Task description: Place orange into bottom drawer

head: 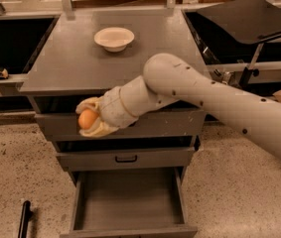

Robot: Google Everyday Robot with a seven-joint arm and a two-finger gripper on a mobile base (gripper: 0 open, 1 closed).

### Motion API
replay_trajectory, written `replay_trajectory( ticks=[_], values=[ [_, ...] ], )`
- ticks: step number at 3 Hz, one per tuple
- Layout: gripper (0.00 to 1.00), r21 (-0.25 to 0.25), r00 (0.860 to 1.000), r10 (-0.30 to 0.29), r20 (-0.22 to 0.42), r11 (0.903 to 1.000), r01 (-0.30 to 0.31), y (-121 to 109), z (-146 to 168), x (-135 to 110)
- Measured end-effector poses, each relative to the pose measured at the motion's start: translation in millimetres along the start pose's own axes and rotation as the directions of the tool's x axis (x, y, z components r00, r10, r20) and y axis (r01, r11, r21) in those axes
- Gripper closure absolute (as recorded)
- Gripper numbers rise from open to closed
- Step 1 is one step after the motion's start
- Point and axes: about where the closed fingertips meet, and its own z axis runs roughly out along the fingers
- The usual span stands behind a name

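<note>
My gripper point(89, 119) is shut on the orange point(87, 119), a small round fruit held between the cream fingers. It hangs in front of the top drawer front, past the cabinet top's front edge at the left. The bottom drawer point(129, 225) is pulled open below, a deep grey box with a bare flat floor. The orange is well above it and a little left of its middle.
A cream bowl point(113, 37) stands at the back of the grey cabinet top point(70, 58). The middle drawer point(125, 158) is closed, with a black handle. A black bar point(24, 218) lies on the speckled floor at left. A black tray point(249, 14) on a stand is at right.
</note>
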Motion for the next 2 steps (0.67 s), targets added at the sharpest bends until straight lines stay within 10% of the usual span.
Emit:
replay_trajectory(
  ticks=[2],
  values=[
    [1.0, -0.071, 1.0, -0.004, -0.021, 0.9974, 0.002, 34.3, 25.3, 10.6]
  ],
)
